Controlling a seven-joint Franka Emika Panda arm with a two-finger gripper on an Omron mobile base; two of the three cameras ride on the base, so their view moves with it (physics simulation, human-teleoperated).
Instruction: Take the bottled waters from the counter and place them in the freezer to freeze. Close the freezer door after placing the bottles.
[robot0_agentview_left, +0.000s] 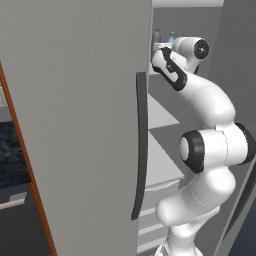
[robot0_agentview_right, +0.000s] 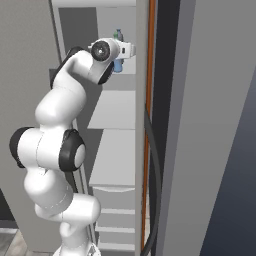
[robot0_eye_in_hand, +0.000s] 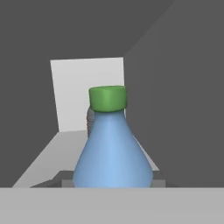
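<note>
The arm is reaching high into the open freezer (robot0_agentview_left: 165, 120), and the tool (robot0_agentview_right: 131, 50) is sitting up at the top shelf (robot0_eye_in_hand: 43, 159). The hand view is giving the close look: the blue bottle (robot0_eye_in_hand: 111, 148) with its green cap (robot0_eye_in_hand: 107, 97) is standing upright right in front of the camera, the tool's jaws closing on its body, and the grey bottle (robot0_eye_in_hand: 90, 122) is peeking out just behind it. From the left base view, both bottle tops are showing side by side on that shelf, grey (robot0_agentview_left: 157, 35) left of blue (robot0_agentview_left: 171, 37). The right base view is showing white shelves and drawers lower down, and the freezer door (robot0_agentview_right: 210, 125) is standing open at the right with its dark handle (robot0_agentview_right: 155, 165).
</note>
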